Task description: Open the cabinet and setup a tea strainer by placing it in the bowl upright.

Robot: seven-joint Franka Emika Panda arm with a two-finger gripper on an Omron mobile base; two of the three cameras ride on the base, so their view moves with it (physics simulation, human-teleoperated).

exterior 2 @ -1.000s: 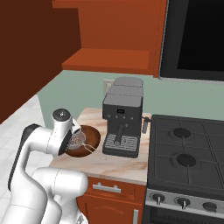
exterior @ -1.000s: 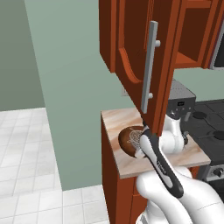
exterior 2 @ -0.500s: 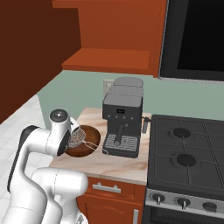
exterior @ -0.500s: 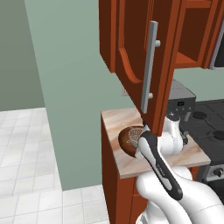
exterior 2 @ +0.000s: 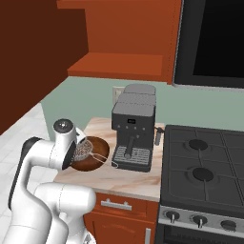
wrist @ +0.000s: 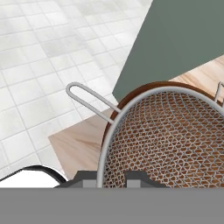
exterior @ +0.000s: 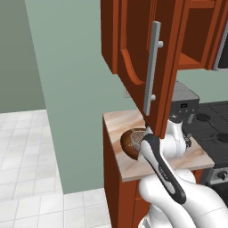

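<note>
The open cabinet door [exterior: 147, 67] hangs over the counter [exterior: 196, 156], crowding the space above the bowl [exterior 2: 90, 159]. The coffee machine [exterior 2: 133, 126] stands just right of the bowl, blocking that side. The counter's front strip lies bare.

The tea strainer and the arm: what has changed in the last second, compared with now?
The arm moved slightly left, away from the coffee machine, bringing the tea strainer further over the bowl. The fingers stay shut on the tea strainer rim. The bowl, the coffee machine and the open cabinet door stayed as they were.
</note>
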